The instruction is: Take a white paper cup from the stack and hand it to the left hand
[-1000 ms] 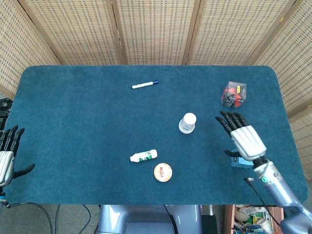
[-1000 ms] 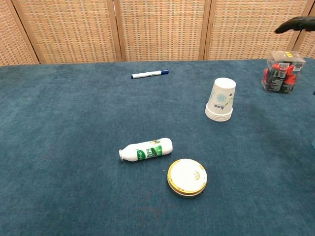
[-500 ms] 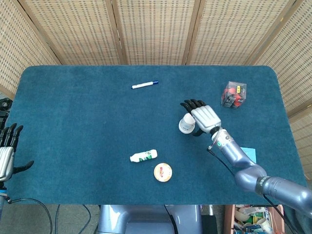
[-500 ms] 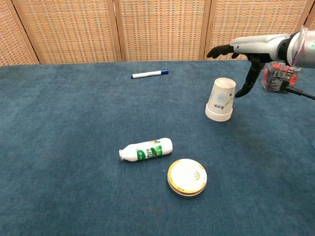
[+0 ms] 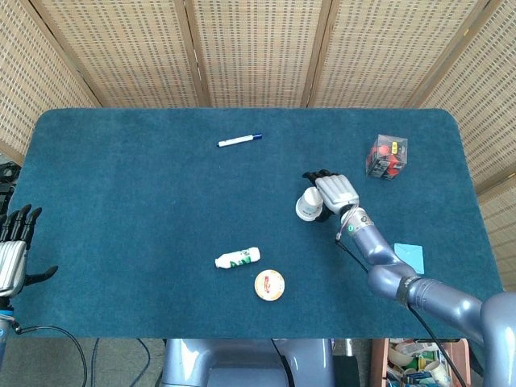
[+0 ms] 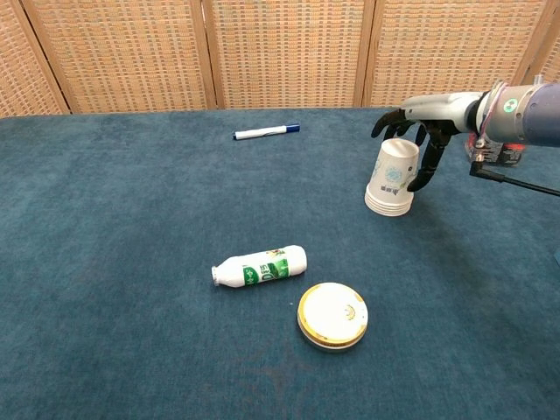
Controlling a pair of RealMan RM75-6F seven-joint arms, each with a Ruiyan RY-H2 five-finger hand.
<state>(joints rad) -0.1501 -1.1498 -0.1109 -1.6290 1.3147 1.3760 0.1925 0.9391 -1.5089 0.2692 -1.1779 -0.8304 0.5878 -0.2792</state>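
A stack of white paper cups (image 5: 309, 203) (image 6: 393, 179) stands upside down right of the table's middle. My right hand (image 5: 334, 191) (image 6: 420, 131) arches over the top cup: its fingers curve behind the upper end and the thumb (image 6: 429, 166) hangs along the cup's right side. The stack stays on the cloth, and a firm grip does not show. My left hand (image 5: 12, 258) is off the table's left edge, fingers spread, holding nothing; only the head view shows it.
On the blue cloth lie a marker pen (image 5: 239, 140) (image 6: 266, 132) at the back, a small green-and-white bottle (image 5: 237, 258) (image 6: 261, 265) on its side, and a round gold-rimmed lid (image 5: 269, 285) (image 6: 332, 315). A clear box with red contents (image 5: 386, 156) sits right of the stack.
My right hand swung in from the right edge to the stack, then lowered and curled its fingers around the top cup. The left hand barely moved.
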